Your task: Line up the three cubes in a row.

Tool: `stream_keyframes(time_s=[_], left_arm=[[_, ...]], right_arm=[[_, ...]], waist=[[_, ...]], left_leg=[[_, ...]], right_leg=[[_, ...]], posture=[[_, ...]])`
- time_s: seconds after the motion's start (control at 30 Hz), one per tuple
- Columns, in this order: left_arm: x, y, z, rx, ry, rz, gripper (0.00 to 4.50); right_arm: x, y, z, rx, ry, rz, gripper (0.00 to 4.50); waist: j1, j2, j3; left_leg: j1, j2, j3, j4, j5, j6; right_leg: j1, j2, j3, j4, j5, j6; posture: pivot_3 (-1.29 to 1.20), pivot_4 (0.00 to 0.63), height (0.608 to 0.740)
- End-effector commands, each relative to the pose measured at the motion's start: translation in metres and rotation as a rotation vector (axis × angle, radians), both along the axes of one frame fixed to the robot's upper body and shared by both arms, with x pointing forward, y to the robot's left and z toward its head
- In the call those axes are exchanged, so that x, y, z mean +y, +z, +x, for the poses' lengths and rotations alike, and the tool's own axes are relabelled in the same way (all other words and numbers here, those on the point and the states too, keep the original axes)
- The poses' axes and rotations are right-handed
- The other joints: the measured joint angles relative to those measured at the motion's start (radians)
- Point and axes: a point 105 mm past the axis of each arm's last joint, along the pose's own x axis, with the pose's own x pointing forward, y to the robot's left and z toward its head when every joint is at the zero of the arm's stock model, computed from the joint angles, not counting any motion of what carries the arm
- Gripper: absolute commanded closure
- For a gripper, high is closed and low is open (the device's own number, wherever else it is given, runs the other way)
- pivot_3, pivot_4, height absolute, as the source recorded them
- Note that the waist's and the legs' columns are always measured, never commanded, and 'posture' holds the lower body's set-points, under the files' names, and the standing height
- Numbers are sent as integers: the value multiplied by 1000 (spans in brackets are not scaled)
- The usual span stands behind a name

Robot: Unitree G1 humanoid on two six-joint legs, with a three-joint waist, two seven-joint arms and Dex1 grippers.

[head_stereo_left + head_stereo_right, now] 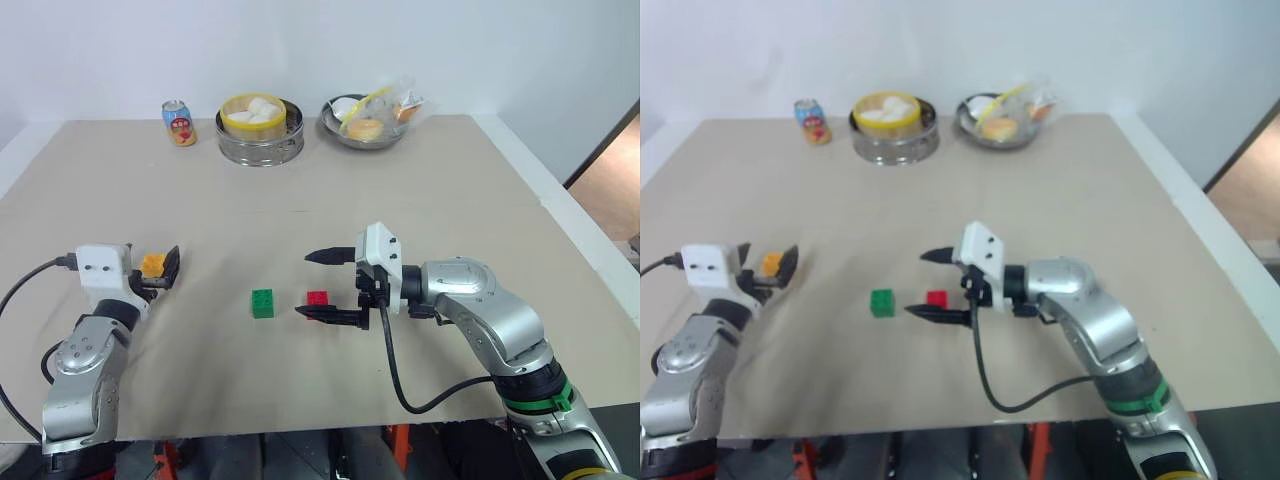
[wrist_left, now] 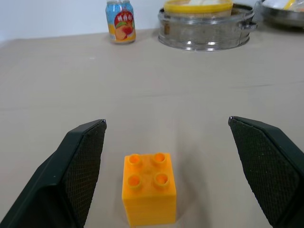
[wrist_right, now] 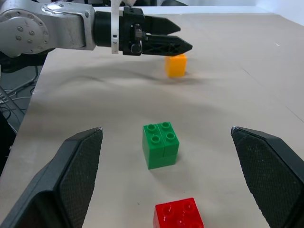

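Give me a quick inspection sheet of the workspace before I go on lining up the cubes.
Surface: tan table, flat.
Job's things: green cube and red cube side by side, apart; orange cube far off to their left.
Clutter: soda can, steamer, metal bowl along the far edge.
Grippers: left gripper open around the orange cube; right gripper open above the red cube.
Cables: black cable at right arm.
Surroundings: white wall.
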Motion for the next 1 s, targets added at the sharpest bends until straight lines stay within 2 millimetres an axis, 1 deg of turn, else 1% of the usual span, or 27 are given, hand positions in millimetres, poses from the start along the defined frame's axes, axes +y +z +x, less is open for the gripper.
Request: stream_keyframes(time_s=[0.03, 0.3, 0.4, 0.43, 0.5, 0.7, 0.77, 0.83, 0.87, 0.93, 1.0], left_arm=[[5, 1, 6, 9, 34, -1, 218], [5, -18, 11, 84, 43, -12, 218], [3, -21, 13, 89, 36, -38, 218], [4, -21, 13, 88, 38, -45, 449], [4, -22, 14, 88, 38, -50, 1075], [9, -22, 15, 92, 50, -29, 3093], [11, -19, 13, 79, 38, -17, 3168], [-3, -7, 9, 22, -106, 10, 3168], [-13, -4, 4, 13, -211, 37, 3168], [-30, -1, -8, 23, -411, 83, 3168], [-38, -4, -22, 58, -589, 182, 3168]], right_arm=[[2, 7, -4, -39, 17, 5, 0], [-1, 5, -5, -35, 2, 2, 0], [-2, 5, -4, -41, -6, 2, 0], [-2, 5, -4, -43, -7, 2, 0], [-2, 5, -4, -44, -8, 1, 0], [-2, 5, -4, -49, -7, 5, 0], [-1, 5, -5, -50, -6, 6, 0], [-1, 6, -5, -50, -4, 7, 0], [-2, 7, -5, -51, -3, 7, 0], [-3, 9, -3, -56, -7, 4, 0], [-5, 10, -1, -60, -12, 1, 0]], waist=[[0, 0, 0], [0, -1, 0], [0, -1, 0], [0, -1, 0], [0, -1, -1], [0, -1, -1], [0, -1, -1], [0, -1, -1], [-1, -1, -1], [-1, -1, -1], [-1, -1, -1]], left_leg=[[0, 0, 0, 0, 0, 0], [0, 0, 0, 0, 0, 0], [0, 0, 0, 0, 0, 0], [0, 0, 0, 0, 0, 0], [0, 0, 0, 0, 0, 0], [0, 0, 0, 0, 0, 0], [0, 0, 0, 0, 0, 0], [0, 0, 0, 0, 0, 0], [0, 0, 0, 0, 0, 0], [0, 0, 0, -1, 0, -1], [0, 0, 0, -1, 0, -1]], right_leg=[[0, 0, 0, 0, 0, 0], [0, 0, 0, 0, 0, 0], [0, 0, 0, 0, 0, 0], [0, 0, 0, 0, 0, 0], [0, 0, 0, 0, 0, 0], [0, 0, 0, 0, 0, 0], [0, 0, 0, 0, 0, 0], [0, 0, 0, 0, 0, 0], [-1, 0, 0, 0, 0, 0], [-1, 0, 0, 0, -1, -1], [-2, -1, 0, 0, -1, -1]], posture=[[0, 150, 740], [0, 150, 740], [0, 150, 740], [0, 150, 740], [0, 150, 740], [0, 150, 740], [0, 150, 740], [0, 150, 740], [0, 150, 740], [0, 150, 740], [0, 150, 740]])
